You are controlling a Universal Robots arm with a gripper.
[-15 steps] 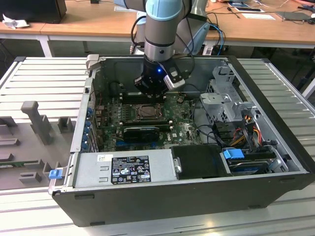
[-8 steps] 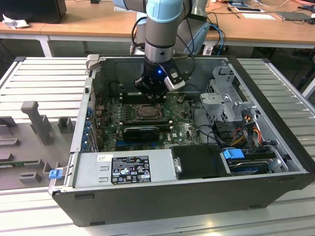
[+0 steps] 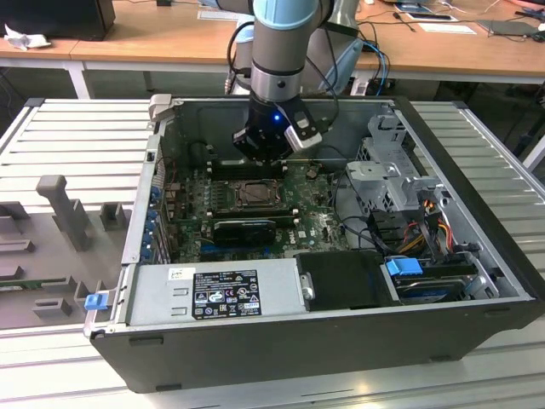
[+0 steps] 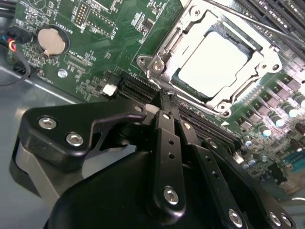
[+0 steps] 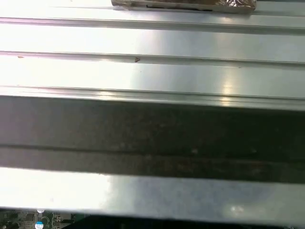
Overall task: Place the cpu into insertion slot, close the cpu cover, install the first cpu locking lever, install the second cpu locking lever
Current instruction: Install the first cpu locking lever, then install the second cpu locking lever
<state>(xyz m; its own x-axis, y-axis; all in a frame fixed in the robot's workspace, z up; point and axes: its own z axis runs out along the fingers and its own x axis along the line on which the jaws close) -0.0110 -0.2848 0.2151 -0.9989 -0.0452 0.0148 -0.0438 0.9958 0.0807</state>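
In the exterior view my gripper (image 3: 269, 158) hangs inside the open computer case, just behind the insertion slot (image 3: 253, 194) on the green board. In the second wrist view the cpu (image 4: 214, 59) lies flat in the slot, its pale metal face showing through the window of the cpu cover (image 4: 163, 61). The cover lies down over it. A thin metal lever rod (image 4: 252, 21) runs along the far side of the socket. My gripper (image 4: 166, 106) has its black fingers (image 4: 167, 143) drawn together at the tips, close to one corner of the socket, with nothing between them.
A long black card (image 3: 247, 228) sits in front of the socket, and a grey power supply (image 3: 213, 294) lies nearer the case's front wall. A metal drive cage (image 3: 392, 170) with cables stands at the exterior view's right. Memory slots (image 4: 279, 14) and a coin battery (image 4: 50, 40) flank the socket.
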